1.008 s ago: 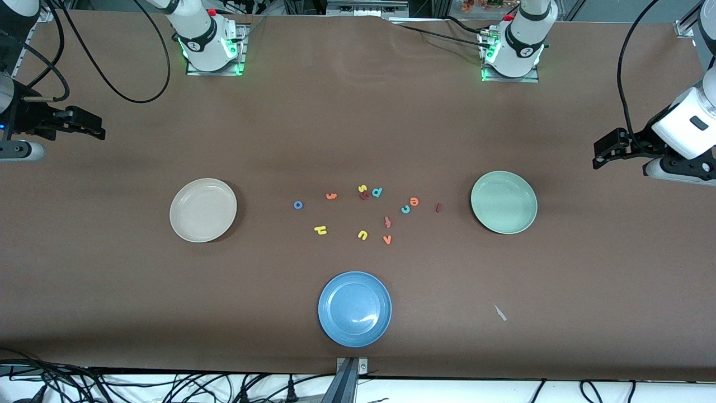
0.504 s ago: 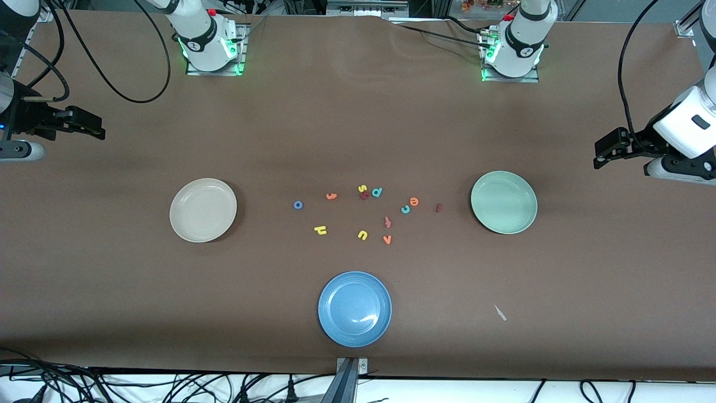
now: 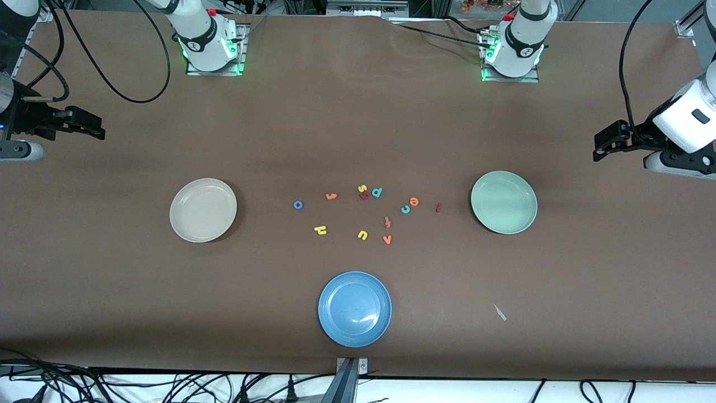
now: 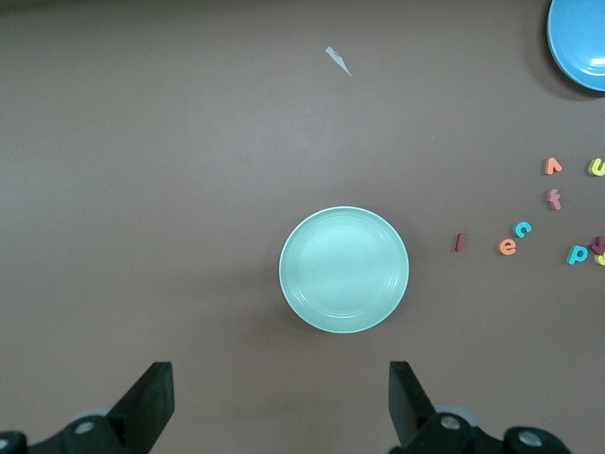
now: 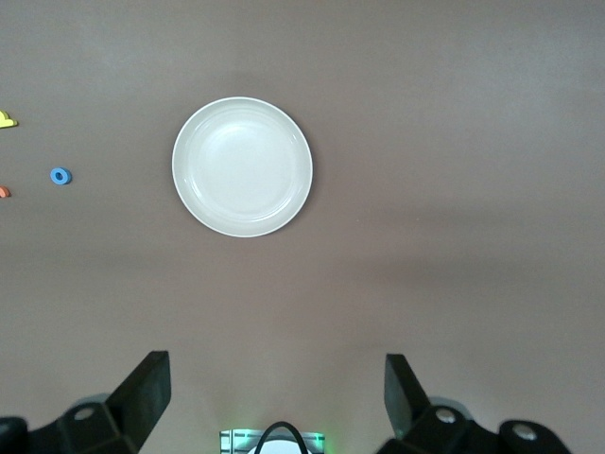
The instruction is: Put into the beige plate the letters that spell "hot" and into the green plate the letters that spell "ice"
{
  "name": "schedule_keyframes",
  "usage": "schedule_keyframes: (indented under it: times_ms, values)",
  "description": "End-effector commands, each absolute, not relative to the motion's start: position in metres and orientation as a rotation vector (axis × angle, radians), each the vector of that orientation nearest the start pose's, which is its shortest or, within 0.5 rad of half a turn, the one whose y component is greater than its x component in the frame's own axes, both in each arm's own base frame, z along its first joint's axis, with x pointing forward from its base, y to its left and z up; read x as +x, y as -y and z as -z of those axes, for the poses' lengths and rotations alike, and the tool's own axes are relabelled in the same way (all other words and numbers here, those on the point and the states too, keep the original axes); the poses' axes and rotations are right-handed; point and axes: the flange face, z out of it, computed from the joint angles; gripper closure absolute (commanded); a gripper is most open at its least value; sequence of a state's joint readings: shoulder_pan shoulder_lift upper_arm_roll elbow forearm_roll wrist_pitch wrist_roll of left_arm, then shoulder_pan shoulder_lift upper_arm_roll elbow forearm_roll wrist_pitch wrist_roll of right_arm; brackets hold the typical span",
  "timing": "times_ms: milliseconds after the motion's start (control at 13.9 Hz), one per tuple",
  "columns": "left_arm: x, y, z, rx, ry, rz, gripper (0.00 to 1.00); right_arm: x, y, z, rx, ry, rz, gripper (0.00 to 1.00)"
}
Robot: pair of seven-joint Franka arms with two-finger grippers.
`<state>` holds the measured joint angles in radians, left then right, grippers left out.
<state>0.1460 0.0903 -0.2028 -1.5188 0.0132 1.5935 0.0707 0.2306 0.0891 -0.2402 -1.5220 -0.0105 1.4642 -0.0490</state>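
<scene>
The letters (image 3: 363, 212) are scattered on the counter (image 3: 358, 123) between the beige plate (image 3: 203, 210) and green plate (image 3: 503, 202). Both plates are empty. The left claw (image 3: 601, 146) and right claw (image 3: 95, 127) are held aloft, released, over the counter's ends, well apart from the letters.

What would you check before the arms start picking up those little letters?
1. Left gripper open, empty, up over the table's left-arm end: ok.
2. Right gripper open, empty, over the right-arm end: ok.
3. Beige plate bare, ready for "hot": ok.
4. Green plate bare, ready for "ice": ok.
5. Blue "o" lies apart from other letters, easy to grab: ok.
6. Teal "c" and orange "e" nearly touch, awkward to grab singly: not ok.
</scene>
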Motion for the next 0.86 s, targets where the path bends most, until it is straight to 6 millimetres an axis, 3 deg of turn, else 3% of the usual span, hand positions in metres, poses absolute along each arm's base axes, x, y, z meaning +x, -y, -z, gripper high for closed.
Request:
schedule_keyframes:
  times_ms: [0,792]
  values:
    - [0.581,0.0275,-0.6081,-3.16,-0.239,-0.025,0.0,0.5685,0.0049,-0.5928,-3.165,0.04,-0.223,0.0]
    - [0.5807,0.0347,-0.6081,-3.159,-0.256,-0.026,0.0,0.5683,0.01,-0.593,-3.159,0.025,-0.223,0.0]
